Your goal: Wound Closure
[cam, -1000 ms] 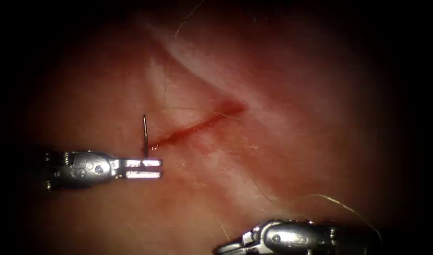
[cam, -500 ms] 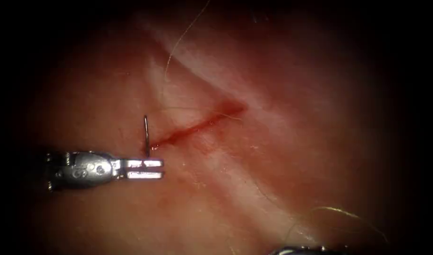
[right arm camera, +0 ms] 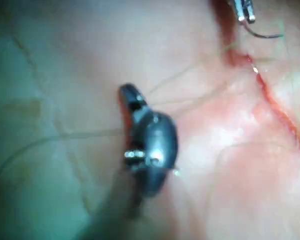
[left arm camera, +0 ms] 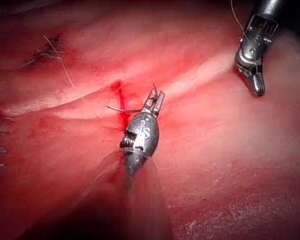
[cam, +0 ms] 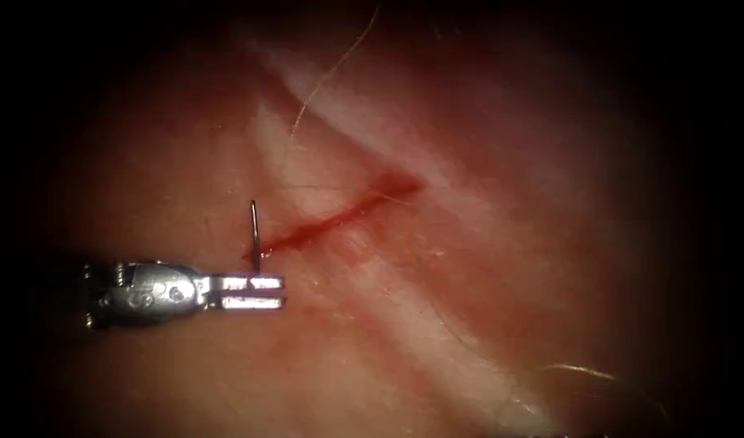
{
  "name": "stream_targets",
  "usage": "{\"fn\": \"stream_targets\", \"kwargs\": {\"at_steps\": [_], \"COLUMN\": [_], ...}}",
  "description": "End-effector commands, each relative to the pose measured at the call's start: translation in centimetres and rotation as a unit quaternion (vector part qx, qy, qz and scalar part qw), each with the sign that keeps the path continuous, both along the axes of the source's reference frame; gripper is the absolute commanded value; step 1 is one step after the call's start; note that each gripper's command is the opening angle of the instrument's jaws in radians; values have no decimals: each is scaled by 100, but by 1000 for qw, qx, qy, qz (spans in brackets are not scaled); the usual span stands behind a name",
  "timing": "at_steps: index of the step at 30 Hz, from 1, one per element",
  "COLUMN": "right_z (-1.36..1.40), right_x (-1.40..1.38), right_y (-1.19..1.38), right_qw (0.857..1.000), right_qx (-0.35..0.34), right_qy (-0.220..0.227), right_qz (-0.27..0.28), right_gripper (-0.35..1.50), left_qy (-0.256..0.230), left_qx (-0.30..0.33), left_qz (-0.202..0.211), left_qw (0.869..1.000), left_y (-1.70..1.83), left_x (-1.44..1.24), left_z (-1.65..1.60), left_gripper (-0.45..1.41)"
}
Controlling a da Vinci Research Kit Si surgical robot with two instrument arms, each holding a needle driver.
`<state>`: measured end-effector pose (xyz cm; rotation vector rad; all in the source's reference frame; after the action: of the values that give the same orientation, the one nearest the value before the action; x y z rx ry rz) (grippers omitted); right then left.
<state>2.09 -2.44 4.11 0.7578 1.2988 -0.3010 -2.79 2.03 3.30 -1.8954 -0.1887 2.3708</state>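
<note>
Two tools: left tool (cam: 254, 292) grips the needle (cam: 255, 235) at the cut's (cam: 339, 217) left end; right tool (left arm camera: 257, 85), jaws closed, holds nothing, over the tissue (cam: 485, 268).

Two tools show, the left tool (cam: 262, 292) and right tool (left arm camera: 257, 85), with one needle (cam: 255, 235), one thread (cam: 331, 77) and one cut (cam: 339, 217).

Tissue (cam: 469, 268) bears the cut (cam: 339, 217), with thread (cam: 331, 77) across it
</note>
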Motion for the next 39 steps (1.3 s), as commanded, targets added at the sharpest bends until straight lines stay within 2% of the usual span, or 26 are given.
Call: {"fn": "stream_targets", "kwargs": {"at_steps": [1,3,4,5,6,7,8,12,14,15,19,23,25,29,34,37,39], "right_z": [2,2,2,3,3,3,3,6,10,16,28,45,58,72,67,64,61], "right_x": [8,9,10,7,7,5,1,-22,-31,-41,-47,-43,-31,-7,-6,-12,-24], "right_y": [-4,2,7,22,22,30,39,88,106,124,143,159,169,180,190,196,196], "right_qw": [1000,1000,999,997,997,996,995,988,987,985,982,979,975,970,973,978,987], "right_qx": [4,10,11,-7,-7,-19,-32,-68,-82,-97,-119,-131,-134,-132,-127,-113,-91], "right_qy": [9,22,18,17,17,16,16,2,-5,-20,-39,-48,-53,-40,-26,-9,25], "right_qz": [-1,18,37,74,74,86,97,136,140,139,141,150,168,199,190,173,127], "right_gripper": [-35,-35,-5,79,79,100,106,130,130,130,128,123,121,121,121,121,121], "left_qy": [-1,-1,-1,-1,-1,-1,-1,-1,-1,-1,-1,-1,-1,-1,-2,-2,-2], "left_qx": [0,0,0,0,0,0,0,0,0,0,0,0,0,0,0,0,0], "left_qz": [0,0,0,1,1,1,1,1,2,2,2,2,2,2,2,2,2], "left_qw": [1000,1000,1000,1000,1000,1000,1000,1000,1000,1000,1000,1000,1000,1000,1000,1000,1000], "left_y": [-1,-1,-1,-1,-1,-1,-1,-2,-2,-2,-2,-2,-2,-2,-2,-1,-2], "left_x": [-5,-5,-5,-4,-4,-4,-4,-2,-1,-1,-1,-1,-1,0,1,0,0], "left_z": [6,6,6,6,6,6,5,5,5,5,5,5,5,5,5,6,5], "left_gripper": [-45,-45,-45,-45,-45,-45,-45,-45,-45,-45,-45,-45,-45,-45,-45,-45,-45]}}
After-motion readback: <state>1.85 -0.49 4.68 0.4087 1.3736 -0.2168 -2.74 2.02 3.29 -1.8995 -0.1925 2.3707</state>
